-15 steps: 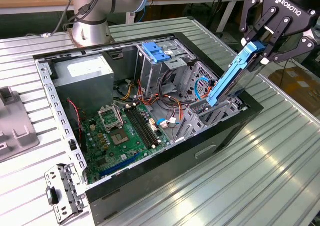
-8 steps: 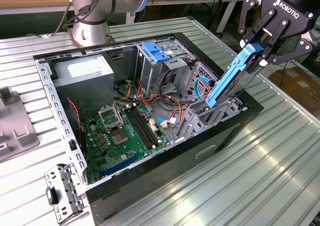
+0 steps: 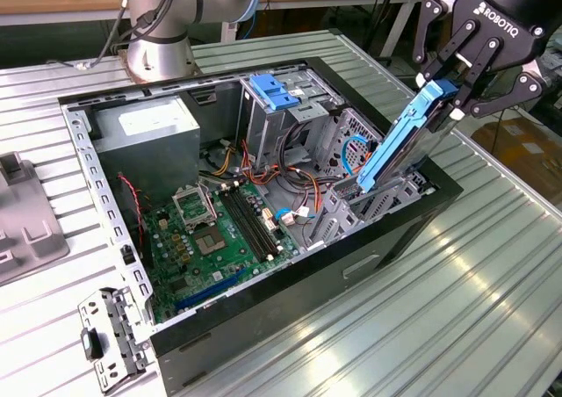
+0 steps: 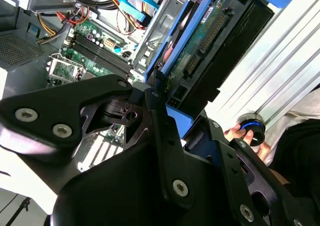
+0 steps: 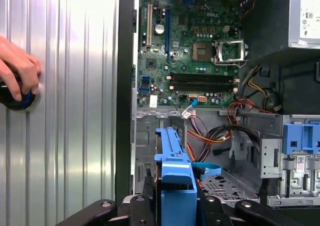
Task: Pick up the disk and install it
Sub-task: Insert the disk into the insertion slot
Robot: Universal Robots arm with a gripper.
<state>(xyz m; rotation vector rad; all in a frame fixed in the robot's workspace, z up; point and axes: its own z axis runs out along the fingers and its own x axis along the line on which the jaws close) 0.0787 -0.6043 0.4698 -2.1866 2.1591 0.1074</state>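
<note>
A robot arm's black end effector [image 3: 446,90] is clenching the upper end of the disk [image 3: 397,144], its fingers pressing on the blue side rails, above an open black computer case [image 3: 263,313] that is lying on a ribbed metal tabletop [image 3: 474,292]. The disk is leaning steeply, with its lower end sitting at the mouth of the metal drive bay [image 3: 373,202] along the case's edge on the exterior view's right. In the second wrist view the disk [image 4: 215,41] is showing its green circuit board and black body just beyond the end effector's dark linkages, and in the first wrist view its blue rail [image 5: 172,178] is standing over the bay floor. Inside the case, the green motherboard [image 3: 215,234] is lying flat in the middle, a grey power supply [image 3: 145,126] is occupying the far corner near the arm's base [image 3: 158,41], and a blue latch handle [image 3: 274,91] is sitting atop a second cage. A person's hand [image 5: 17,71] is resting on a round black-and-blue knob [image 5: 17,100] on the tabletop beside the case.
</note>
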